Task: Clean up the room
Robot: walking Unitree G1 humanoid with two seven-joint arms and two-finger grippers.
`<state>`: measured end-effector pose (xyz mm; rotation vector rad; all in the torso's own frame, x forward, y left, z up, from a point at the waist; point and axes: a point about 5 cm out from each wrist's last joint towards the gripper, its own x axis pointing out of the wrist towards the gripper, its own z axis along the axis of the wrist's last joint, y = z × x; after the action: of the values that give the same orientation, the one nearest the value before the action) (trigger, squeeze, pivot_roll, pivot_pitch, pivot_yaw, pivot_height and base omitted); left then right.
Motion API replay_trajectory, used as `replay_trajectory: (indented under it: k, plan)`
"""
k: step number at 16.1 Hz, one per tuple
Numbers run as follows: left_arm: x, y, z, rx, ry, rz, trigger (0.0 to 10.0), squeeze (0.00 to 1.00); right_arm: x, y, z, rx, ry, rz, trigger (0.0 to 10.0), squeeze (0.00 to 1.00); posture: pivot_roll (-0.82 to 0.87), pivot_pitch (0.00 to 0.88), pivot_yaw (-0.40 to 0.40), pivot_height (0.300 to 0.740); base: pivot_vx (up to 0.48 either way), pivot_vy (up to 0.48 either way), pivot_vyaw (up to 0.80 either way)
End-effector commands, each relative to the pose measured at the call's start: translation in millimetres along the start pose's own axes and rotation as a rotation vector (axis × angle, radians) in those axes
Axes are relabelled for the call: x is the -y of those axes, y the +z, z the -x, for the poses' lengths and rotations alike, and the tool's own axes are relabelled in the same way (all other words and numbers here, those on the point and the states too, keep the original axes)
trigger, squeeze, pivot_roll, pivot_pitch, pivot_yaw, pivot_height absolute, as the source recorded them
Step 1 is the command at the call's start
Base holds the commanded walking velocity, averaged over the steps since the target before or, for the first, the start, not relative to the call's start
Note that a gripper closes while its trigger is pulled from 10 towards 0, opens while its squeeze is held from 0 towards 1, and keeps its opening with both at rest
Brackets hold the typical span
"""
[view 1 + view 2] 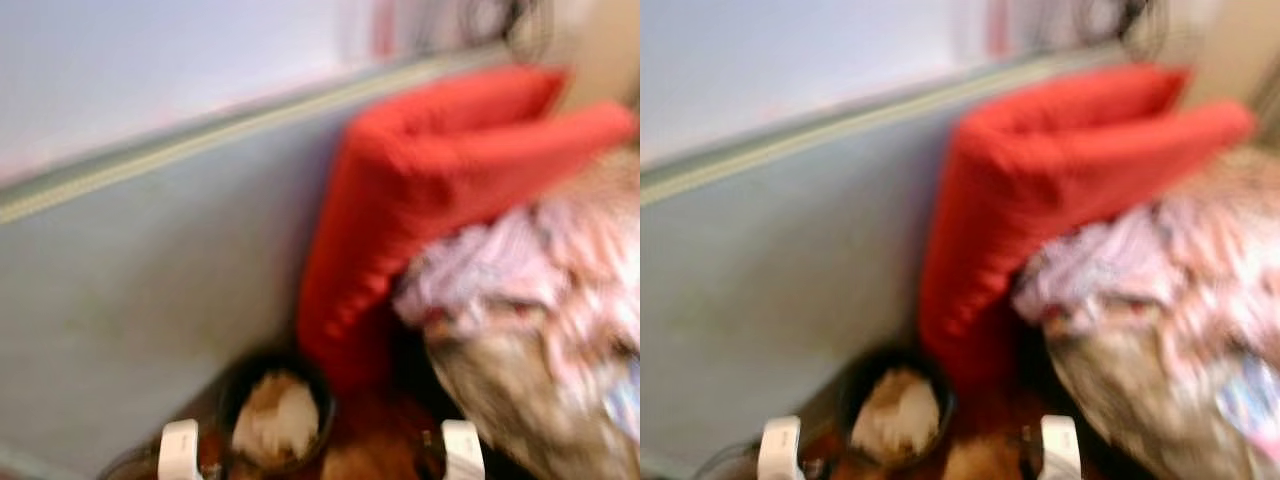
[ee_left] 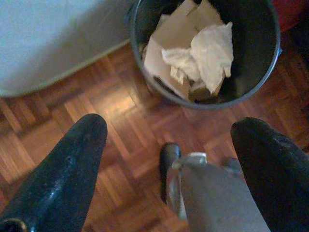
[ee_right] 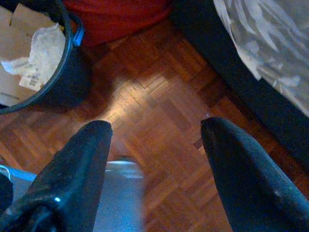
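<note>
Here the head views are blurred, which suggests the robot is walking or turning, so both arms hang low with nothing carried. The left claw (image 2: 169, 159) points down at the parquet floor (image 2: 120, 121), its 2 fingers spread wide and empty. Just ahead of its tips stands the black bin (image 2: 251, 82), holding cardboard (image 2: 166, 53) and crumpled paper (image 2: 207, 53); it seems placed by the bed (image 1: 130, 290) as the drop point for rubbish. The right claw (image 3: 154, 159) also hangs over bare floor, its 2 fingers spread and empty, with the bin off beyond one finger and a patterned blanket (image 3: 270, 43) beyond the other. A red cushion (image 1: 420, 190) leans behind the bin, past both claws, with the blanket heaped beside it. Neither claw touches anything; the likely next items are the cushion or blanket, both well ahead.
</note>
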<state>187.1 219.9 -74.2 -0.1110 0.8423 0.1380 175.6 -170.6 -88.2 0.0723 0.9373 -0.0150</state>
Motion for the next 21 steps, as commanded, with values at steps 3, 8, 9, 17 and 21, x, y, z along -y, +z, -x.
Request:
replay_trajectory:
  k: [3, 8, 9, 17, 21]
  plan:
    - [3.8, -0.6, -0.6, -0.003, -0.004, 0.012, 10.0, 0.0, 5.8, -3.1, 1.2, -0.014, -0.009, 0.006, 10.0, 0.0, 0.06, 0.0, -0.034, 0.74, 0.0, 0.0, -0.74]
    - [5.8, 0.4, -1.2, -0.001, -0.004, 0.018, 10.0, 0.0, 8.0, -3.9, 1.6, -0.019, -0.01, 0.016, 10.0, 0.0, 0.06, 0.0, -0.036, 0.74, 0.0, 0.0, -0.74]
    - [5.8, 0.4, -1.2, -0.001, -0.004, 0.018, 10.0, 0.0, 7.9, -3.9, 1.6, -0.018, -0.009, 0.016, 10.0, 0.0, 0.05, 0.0, -0.035, 0.74, 0.0, 0.0, -0.74]
    - [5.4, 0.6, -1.3, -0.007, -0.009, 0.004, 10.0, 0.0, 5.2, -5.5, 1.7, -0.018, -0.001, 0.004, 10.0, 0.0, 0.04, 0.003, -0.021, 0.74, 0.0, 0.0, -0.74]
    - [4.1, 2.3, -1.4, -0.001, -0.006, -0.003, 10.0, 0.0, 3.6, -4.7, 1.7, -0.005, 0.007, 0.001, 10.0, 0.0, 0.05, 0.006, -0.024, 0.74, 0.0, -0.176, 0.0]
